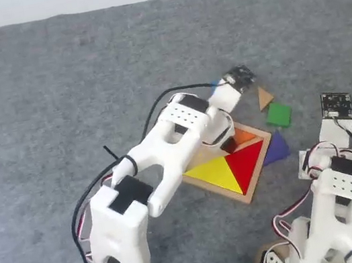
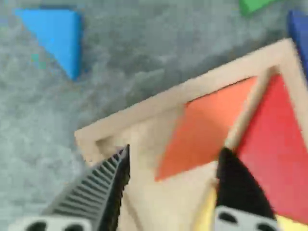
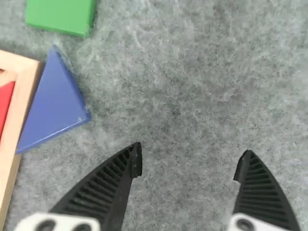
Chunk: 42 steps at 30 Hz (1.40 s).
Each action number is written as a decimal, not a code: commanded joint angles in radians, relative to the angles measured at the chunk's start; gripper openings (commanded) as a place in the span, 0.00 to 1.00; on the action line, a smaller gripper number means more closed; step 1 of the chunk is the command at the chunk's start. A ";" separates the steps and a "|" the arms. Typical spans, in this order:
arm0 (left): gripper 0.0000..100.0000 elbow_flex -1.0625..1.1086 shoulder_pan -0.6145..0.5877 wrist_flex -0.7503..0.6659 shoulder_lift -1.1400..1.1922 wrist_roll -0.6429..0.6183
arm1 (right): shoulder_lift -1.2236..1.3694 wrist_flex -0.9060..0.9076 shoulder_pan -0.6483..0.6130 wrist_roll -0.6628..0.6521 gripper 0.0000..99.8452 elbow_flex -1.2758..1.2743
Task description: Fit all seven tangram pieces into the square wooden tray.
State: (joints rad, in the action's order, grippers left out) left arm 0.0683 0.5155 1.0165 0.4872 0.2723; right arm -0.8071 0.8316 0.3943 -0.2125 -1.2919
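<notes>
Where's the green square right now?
High view: the green square lies on the carpet just outside the tray, off its right corner, between the small tan triangle behind it and the purple triangle in front.

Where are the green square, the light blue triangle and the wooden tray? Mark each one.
green square (image 1: 279,115): high view, centre of its top face.
light blue triangle (image 2: 52,30): left wrist view, middle of its face.
wooden tray (image 2: 192,91): left wrist view, on its raised rim.
</notes>
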 commanded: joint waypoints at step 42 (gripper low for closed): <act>0.25 -0.150 -0.063 0.120 0.025 -0.043 | -0.016 -0.022 -0.004 0.006 0.31 0.011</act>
State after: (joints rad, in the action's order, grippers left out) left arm -0.0407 0.4388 1.1792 0.4764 0.2647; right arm -0.8071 0.8286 0.3943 -0.2125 -1.2919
